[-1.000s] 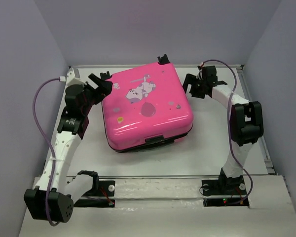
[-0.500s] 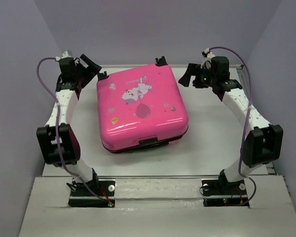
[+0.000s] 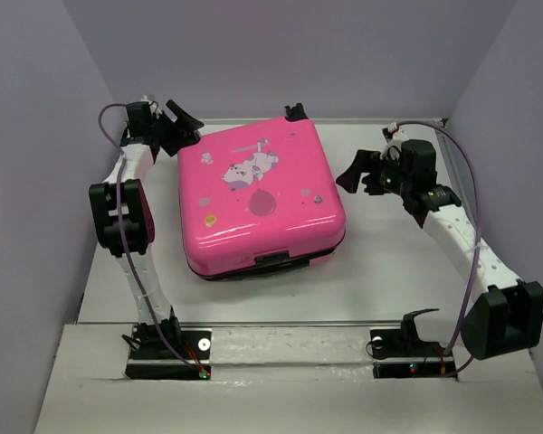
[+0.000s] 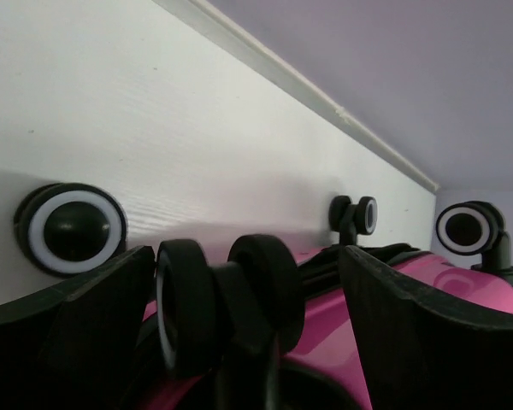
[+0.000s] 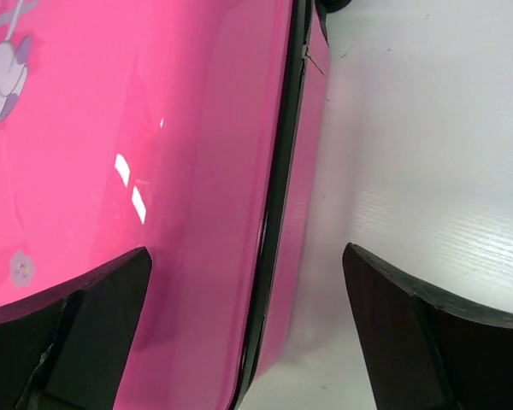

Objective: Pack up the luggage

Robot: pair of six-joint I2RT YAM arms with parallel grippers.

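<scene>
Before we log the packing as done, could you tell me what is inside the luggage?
The luggage lies flat and closed on the table; only its pink printed outside shows. Its inside is hidden.

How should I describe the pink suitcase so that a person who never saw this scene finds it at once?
On the white table, between the left arm and the right arm, a bright pink hard-shell suitcase lies flat and closed. Unlike the black-and-white arms, it is glossy, with a cartoon animal print.

Pale lavender walls (image 3: pixel 281 54) on three sides, white tabletop (image 3: pixel 389 262), grey near ledge (image 3: pixel 290 389), even light
</scene>
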